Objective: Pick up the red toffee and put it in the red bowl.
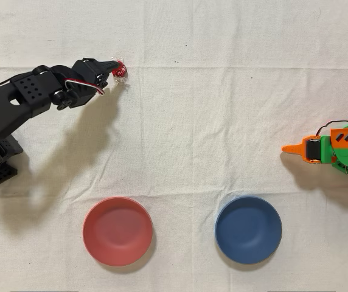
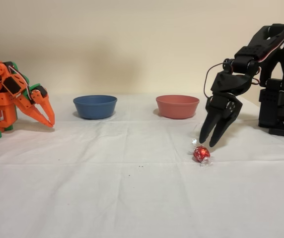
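The red toffee (image 2: 201, 153) lies on the white cloth, a small shiny red ball with clear twisted ends; from above the toffee (image 1: 120, 71) sits at the upper left. The black arm's gripper (image 2: 207, 143) points down just above and slightly behind it, fingers a little apart, holding nothing. In the overhead view the gripper (image 1: 115, 64) has its tips right at the candy's left edge. The red bowl (image 1: 117, 231) stands empty near the bottom edge, left of centre; in the fixed view the red bowl (image 2: 177, 106) sits behind the gripper.
A dark blue bowl (image 1: 248, 229) stands right of the red one, also empty. The idle orange arm (image 1: 332, 149) rests at the right edge of the overhead view. The black arm's base (image 2: 281, 106) stands at the fixed view's right.
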Available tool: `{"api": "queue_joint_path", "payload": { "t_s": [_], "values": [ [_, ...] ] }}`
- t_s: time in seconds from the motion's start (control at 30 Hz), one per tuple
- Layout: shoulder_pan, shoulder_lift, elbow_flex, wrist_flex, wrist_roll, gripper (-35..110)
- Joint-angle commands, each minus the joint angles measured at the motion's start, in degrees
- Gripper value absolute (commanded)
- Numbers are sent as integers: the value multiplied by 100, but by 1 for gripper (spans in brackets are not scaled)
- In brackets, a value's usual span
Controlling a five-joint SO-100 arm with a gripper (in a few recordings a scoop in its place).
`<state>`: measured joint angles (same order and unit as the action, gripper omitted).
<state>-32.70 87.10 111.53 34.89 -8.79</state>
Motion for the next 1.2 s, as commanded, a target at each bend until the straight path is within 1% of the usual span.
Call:
{"api": "queue_joint_path", "payload": {
  "t_s": [0.0,0.33,1.17],
  "values": [
    [-105,97,-483,141,-123,25],
    [-149,-158,-826,220,-105,25],
    [-220,-800,-1143,-141,-193,25]
  ]
}}
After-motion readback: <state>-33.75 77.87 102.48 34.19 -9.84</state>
